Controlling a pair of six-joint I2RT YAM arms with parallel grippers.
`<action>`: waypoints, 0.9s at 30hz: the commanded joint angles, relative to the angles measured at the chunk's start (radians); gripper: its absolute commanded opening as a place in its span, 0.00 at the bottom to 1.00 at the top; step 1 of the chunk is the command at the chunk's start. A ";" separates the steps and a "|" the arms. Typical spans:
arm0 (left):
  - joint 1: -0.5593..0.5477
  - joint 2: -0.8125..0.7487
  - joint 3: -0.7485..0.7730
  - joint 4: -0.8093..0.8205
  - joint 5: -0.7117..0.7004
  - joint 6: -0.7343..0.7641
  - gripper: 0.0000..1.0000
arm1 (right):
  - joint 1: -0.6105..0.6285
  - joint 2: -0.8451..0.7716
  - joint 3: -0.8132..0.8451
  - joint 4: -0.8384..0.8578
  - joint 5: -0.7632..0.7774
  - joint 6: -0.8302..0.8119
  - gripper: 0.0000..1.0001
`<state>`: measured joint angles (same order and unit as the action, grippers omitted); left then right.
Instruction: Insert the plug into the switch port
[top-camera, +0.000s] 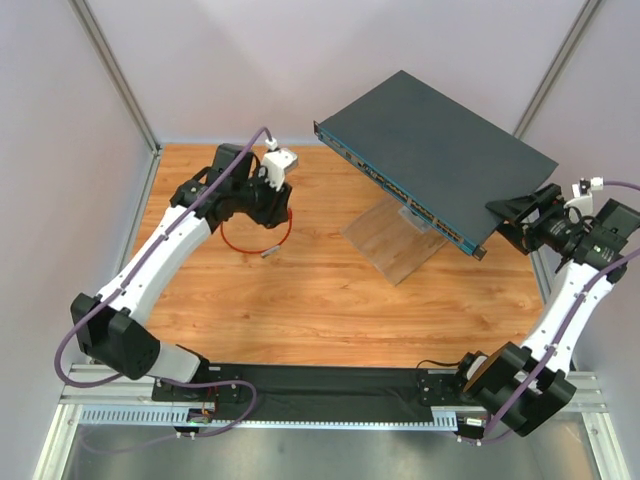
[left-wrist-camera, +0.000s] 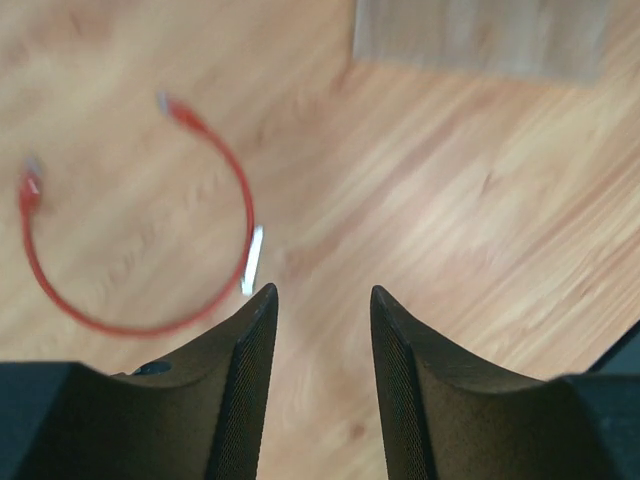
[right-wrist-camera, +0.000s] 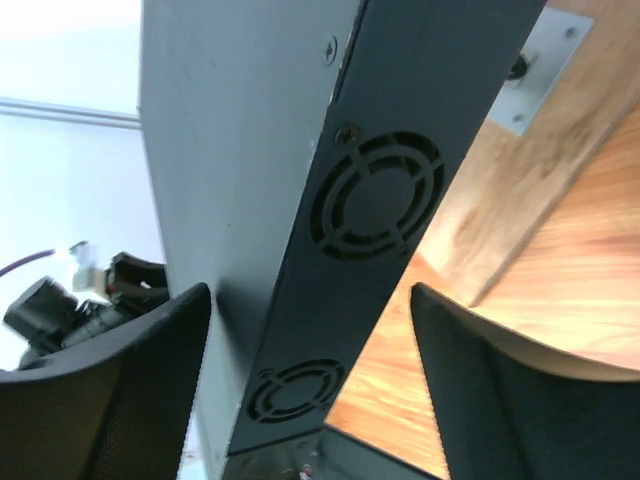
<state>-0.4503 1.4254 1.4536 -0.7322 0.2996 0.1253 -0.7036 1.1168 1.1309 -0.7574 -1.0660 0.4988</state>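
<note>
Reach step: left gripper (left-wrist-camera: 322, 300), spread and empty, hovers well apart from switch (top-camera: 430, 150); right gripper (right-wrist-camera: 310, 290), spread, straddles switch end. Next: descend, pinch plug (left-wrist-camera: 175, 108).

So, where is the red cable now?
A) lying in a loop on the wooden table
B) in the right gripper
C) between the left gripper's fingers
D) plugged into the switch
A: the red cable lies curled on the table with both ends free, and the left gripper is open above the table, holding nothing.
</note>
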 joint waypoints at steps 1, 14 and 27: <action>0.065 0.024 -0.116 -0.127 0.030 0.178 0.50 | 0.010 0.014 0.064 -0.034 0.080 -0.131 0.82; 0.102 0.302 -0.157 -0.184 -0.121 0.267 0.38 | -0.019 -0.021 0.205 -0.184 0.166 -0.261 1.00; 0.105 0.495 -0.085 -0.108 -0.180 0.251 0.56 | -0.022 -0.029 0.394 -0.235 0.190 -0.310 1.00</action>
<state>-0.3470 1.9049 1.3083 -0.8787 0.1387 0.3656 -0.7181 1.1004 1.4754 -0.9844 -0.8879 0.2176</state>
